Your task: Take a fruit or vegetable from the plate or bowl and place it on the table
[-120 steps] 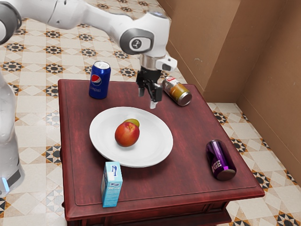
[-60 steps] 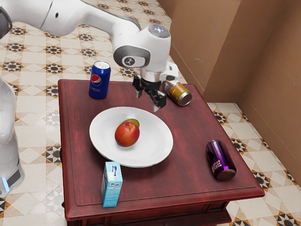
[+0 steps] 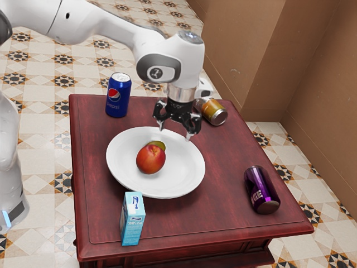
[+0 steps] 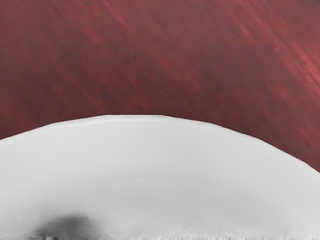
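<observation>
One end effector (image 3: 175, 133), two fruits (image 3: 150, 160), one plate (image 3: 183, 172)

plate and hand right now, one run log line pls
hand: open, nothing gripped, near rim of white plate | on plate: red-orange fruit, partly hidden green fruit | pick: not yet made

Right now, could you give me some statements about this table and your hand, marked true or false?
1. The blue can stands upright. True.
2. All the cans stand upright. False: the purple can lies on its side.
3. The red fruit is on the white plate. True.
4. I am gripping the red fruit. False: my fingers stand apart, empty.
5. The plate holds only one fruit. False: a green one is there too.
</observation>
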`<state>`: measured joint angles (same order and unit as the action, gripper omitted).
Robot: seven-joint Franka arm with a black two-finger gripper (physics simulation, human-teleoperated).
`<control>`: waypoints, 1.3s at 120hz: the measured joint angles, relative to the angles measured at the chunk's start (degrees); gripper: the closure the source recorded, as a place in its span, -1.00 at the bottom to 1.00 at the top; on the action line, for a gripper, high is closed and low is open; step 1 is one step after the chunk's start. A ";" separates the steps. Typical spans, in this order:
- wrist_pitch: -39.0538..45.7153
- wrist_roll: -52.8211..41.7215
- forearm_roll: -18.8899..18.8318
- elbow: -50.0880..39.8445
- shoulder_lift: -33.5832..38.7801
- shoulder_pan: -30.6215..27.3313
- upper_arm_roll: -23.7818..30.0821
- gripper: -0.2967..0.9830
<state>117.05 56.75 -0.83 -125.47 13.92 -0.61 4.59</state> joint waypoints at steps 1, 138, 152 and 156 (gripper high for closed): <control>-0.02 0.18 0.05 -0.01 -0.01 -0.02 0.06 -0.54; -8.37 12.45 1.88 1.09 1.84 0.00 3.74 -0.53; -11.57 12.79 1.01 1.08 2.03 -0.01 3.78 -0.53; -12.42 12.91 0.66 1.08 2.04 0.00 3.81 -0.53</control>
<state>104.63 69.66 -0.17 -124.39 15.96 -0.61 8.40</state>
